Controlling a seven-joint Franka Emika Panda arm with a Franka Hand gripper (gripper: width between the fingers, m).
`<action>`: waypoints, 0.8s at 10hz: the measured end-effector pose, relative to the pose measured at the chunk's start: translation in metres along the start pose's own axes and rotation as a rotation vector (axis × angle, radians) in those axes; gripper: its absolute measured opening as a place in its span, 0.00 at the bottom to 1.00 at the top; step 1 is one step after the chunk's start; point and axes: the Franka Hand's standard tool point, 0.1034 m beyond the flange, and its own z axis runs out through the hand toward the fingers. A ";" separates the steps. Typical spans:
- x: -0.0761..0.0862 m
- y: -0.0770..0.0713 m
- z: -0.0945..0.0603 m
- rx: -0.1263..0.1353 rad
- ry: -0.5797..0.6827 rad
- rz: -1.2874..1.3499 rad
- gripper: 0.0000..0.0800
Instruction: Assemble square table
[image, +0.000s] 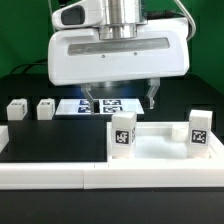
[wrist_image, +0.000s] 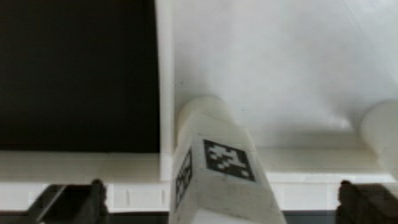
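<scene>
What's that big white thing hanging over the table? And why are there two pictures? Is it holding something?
The big white thing is a robot arm's hand, called a gripper. One picture comes from a camera standing off the arm. The other comes from a camera on the robot's wrist, peeking past its two fingers. On the black table lie a white square tabletop and four little white legs with black-and-white tags. Two legs are at the tabletop, and two are farther off at the exterior view's left. The gripper is open and holds nothing.

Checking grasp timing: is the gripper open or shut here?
Open: the gripper has its fingers wide apart, clear of the leg below.
</scene>
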 end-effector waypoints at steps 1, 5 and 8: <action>-0.001 0.001 0.001 -0.001 -0.002 0.013 0.81; -0.033 0.001 0.030 -0.009 -0.084 0.099 0.81; -0.047 0.007 0.068 -0.041 -0.100 0.094 0.81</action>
